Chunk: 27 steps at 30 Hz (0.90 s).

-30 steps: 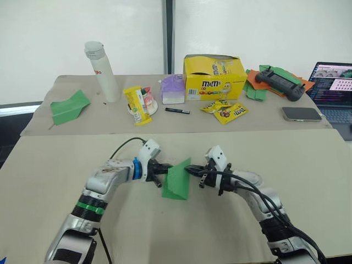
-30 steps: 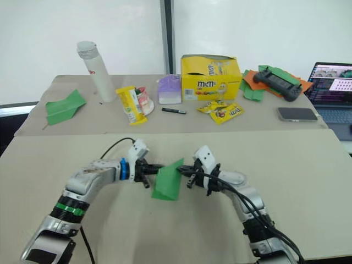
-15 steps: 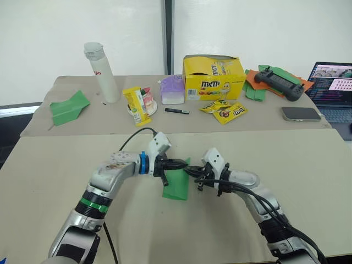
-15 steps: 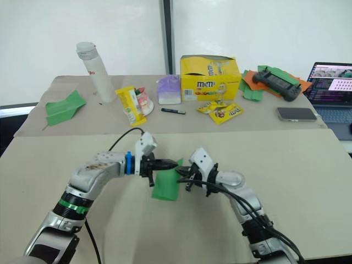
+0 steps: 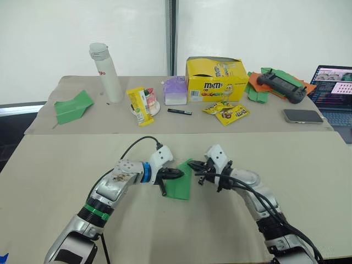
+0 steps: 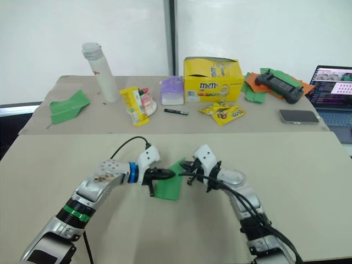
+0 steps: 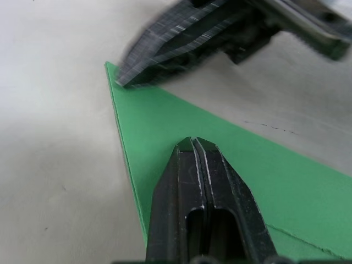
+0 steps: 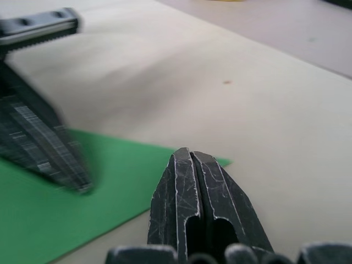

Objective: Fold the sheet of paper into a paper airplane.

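The sheet of paper is a bright green creased wedge lying on the near tan table, between my two grippers. My left gripper reaches in from the left, shut, with its tips resting on top of the green surface; nothing sits between its fingers. My right gripper comes from the right, shut, with its tips at the paper's upper far corner. In the left wrist view the right gripper's fingertips touch that corner.
On the far table stand a white tube, a yellow candy box, snack packets, a pen and a separate green paper plane. A phone, a laptop and a controller on paper scraps lie far right.
My left gripper has moved right, from the paper's left edge onto its top. The paper looks much the same as before. The right gripper has stayed at the corner.
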Motion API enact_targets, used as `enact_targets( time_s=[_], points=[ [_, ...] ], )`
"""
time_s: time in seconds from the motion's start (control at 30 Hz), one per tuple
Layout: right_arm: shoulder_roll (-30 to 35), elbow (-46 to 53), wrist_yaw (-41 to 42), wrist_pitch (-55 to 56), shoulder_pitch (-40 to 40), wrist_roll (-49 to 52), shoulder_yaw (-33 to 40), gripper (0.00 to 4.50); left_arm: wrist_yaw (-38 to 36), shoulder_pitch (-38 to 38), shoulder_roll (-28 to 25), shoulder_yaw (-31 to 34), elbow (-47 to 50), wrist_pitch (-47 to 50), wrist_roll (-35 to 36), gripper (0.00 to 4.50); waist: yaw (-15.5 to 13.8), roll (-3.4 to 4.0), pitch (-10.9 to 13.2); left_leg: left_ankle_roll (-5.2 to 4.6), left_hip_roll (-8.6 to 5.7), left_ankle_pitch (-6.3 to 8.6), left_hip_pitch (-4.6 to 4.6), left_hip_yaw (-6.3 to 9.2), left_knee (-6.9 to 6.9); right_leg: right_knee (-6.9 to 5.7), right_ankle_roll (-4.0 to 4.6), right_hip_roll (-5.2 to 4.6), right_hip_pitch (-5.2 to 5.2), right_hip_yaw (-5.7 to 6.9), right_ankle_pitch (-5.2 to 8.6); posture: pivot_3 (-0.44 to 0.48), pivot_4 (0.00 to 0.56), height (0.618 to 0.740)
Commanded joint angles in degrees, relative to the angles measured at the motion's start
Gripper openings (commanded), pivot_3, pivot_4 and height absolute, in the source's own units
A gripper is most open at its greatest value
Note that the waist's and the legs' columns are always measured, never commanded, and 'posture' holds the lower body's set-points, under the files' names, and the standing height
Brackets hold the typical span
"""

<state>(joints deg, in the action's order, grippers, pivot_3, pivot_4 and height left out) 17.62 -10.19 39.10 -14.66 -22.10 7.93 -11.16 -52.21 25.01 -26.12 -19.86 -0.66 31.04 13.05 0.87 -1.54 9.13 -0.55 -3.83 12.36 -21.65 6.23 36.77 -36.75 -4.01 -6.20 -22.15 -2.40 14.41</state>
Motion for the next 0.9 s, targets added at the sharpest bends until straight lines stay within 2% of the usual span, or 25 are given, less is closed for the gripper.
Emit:
enact_targets(
  time_s=[0.03,0.23,0.33,0.5,0.9],
  points=[
    [-0.6,-6.6,-2.6,1.3,-2.8,-2.2,0.9,0.0,0.9,-1.7,-0.8,-0.8,-0.6,1.8,-1.9,0.02,0.1,0.0,0.0,0.0,0.0,0.0,0.01,0.0,0.0,-0.01,0.07,0.0,0.0,0.0,-0.04,0.0,0.15,0.74],
    [-0.2,-9.8,-2.5,5.9,-6.2,-3.6,1.3,0.0,1.0,-1.9,-1.1,-0.1,-0.3,2.3,-1.6,0.02,0.2,0.0,0.0,0.0,-0.01,0.0,-0.04,0.0,-0.01,-0.02,0.09,0.01,-0.02,0.0,-0.05,0.0,0.15,0.74],
    [0.9,-4.0,-0.4,9.2,-6.4,-1.3,3.5,0.0,1.2,-1.6,-0.9,0.7,-0.5,2.5,-1.2,0.02,0.2,0.08,0.1,0.0,-0.02,0.0,-0.15,0.0,-0.01,-0.02,0.09,0.01,-0.1,0.0,-0.05,0.0,0.15,0.74],
    [6.0,1.4,7.4,7.9,-3.9,-4.8,-3.2,0.0,2.5,-1.0,-1.5,-0.5,-1.5,-2.1,-4.7,0.02,0.2,0.19,0.1,0.0,-0.03,0.0,-0.3,0.01,-0.02,0.0,0.09,0.01,-0.21,0.03,-0.05,0.0,0.15,0.74],
    [3.6,-8.1,4.3,8.8,-6.1,-9.9,-4.6,0.0,2.9,-2.2,-0.3,0.0,-0.2,-1.2,-4.3,0.02,0.2,0.22,0.1,0.0,-0.03,0.0,-0.22,0.0,-0.02,0.0,0.09,0.02,-0.14,0.02,-0.05,0.0,0.15,0.74]
  ],
)
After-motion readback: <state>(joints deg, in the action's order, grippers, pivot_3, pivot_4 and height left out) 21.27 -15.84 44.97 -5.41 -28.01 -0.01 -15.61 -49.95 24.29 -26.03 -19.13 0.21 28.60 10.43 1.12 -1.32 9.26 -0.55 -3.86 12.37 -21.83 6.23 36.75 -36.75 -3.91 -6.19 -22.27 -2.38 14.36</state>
